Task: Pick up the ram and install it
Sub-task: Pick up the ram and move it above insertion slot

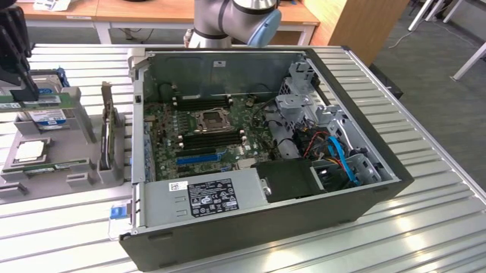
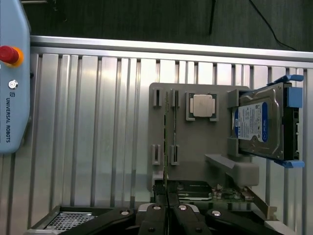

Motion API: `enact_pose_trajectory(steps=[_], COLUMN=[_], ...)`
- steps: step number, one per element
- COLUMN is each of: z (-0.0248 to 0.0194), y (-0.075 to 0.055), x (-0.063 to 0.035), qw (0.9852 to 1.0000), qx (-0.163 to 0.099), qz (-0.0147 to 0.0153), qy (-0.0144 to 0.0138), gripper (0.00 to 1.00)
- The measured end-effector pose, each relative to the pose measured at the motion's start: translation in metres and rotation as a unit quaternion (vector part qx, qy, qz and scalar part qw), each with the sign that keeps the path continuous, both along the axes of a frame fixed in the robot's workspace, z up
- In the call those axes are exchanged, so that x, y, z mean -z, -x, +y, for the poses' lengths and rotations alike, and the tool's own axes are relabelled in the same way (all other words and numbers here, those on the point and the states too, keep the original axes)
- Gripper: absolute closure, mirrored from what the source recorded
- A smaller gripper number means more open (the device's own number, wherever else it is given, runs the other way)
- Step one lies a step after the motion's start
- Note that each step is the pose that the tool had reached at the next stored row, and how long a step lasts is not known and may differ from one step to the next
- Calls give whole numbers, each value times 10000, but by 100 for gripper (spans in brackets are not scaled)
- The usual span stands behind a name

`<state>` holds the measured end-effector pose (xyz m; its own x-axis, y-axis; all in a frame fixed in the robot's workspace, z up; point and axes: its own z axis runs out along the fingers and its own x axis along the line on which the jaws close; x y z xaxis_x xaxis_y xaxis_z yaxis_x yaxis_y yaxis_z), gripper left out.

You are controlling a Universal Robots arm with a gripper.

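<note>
A: How many parts sit on the tray under the gripper?
B: Four: one ram, one chip, one drive, one card.
A: Holder posts?
B: Four, in two pairs.
A: And farther from the gripper?
B: One case, with one motherboard and one power supply inside. Also one pendant, with one red button.
A: Memory slots?
B: Too small to count.
</note>
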<state>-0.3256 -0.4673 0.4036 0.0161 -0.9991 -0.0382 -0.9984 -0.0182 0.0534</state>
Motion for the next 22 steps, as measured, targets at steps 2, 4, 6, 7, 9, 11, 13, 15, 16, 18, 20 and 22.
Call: enact_pose_trajectory(steps=[2,4,6,7,9,11,13,15,16,18,20,22], z=[0,0,0,0,0,0,0,0,0,0,0,0], y=[-36,-76,-117,-136,-175,-213,-251,-286,-302,-335,-368,-398], x=[0,0,0,-1,-1,-1,-1,-1,-1,-1,-2,-2], qw=[10000,10000,10000,10000,10000,10000,10000,10000,10000,10000,10000,10000], qx=[0,0,0,0,0,0,0,0,0,0,0,0], qz=[8,16,24,29,38,46,55,63,67,75,83,91], qy=[0,0,0,0,0,0,0,0,0,0,0,0], gripper=[88,88,88,88,88,88,88,88,88,88,88,88])
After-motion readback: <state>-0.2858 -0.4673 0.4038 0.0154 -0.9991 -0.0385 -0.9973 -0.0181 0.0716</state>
